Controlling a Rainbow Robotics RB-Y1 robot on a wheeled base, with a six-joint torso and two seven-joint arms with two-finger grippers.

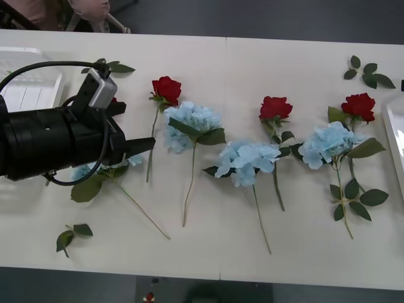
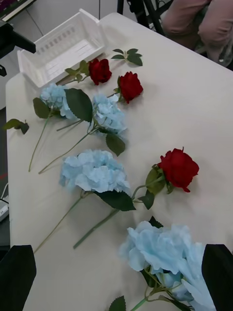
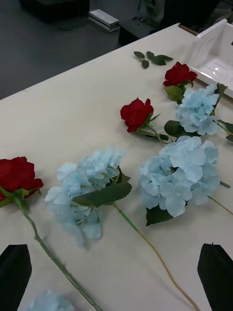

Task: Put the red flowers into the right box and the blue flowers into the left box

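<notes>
Over the counter (image 1: pixel 240 252) my left pincer (image 3: pixel 116 277) hangs released above blue flowers (image 3: pixel 179 177); right pincer (image 2: pixel 116 277) likewise spread.

From my front camera, the black left arm (image 1: pixel 57 139) covers most of the leftmost pale blue hydrangea (image 1: pixel 85 170) near the white table's left edge, and a deep-red rose (image 1: pixel 113 100) behind its wrist camera. The ribbed white plastic tray (image 1: pixel 31 82) at the far-left corner is partly hidden and cropped. The other white tray (image 1: pixel 396 142) shows me just its rim at the right edge.
</notes>
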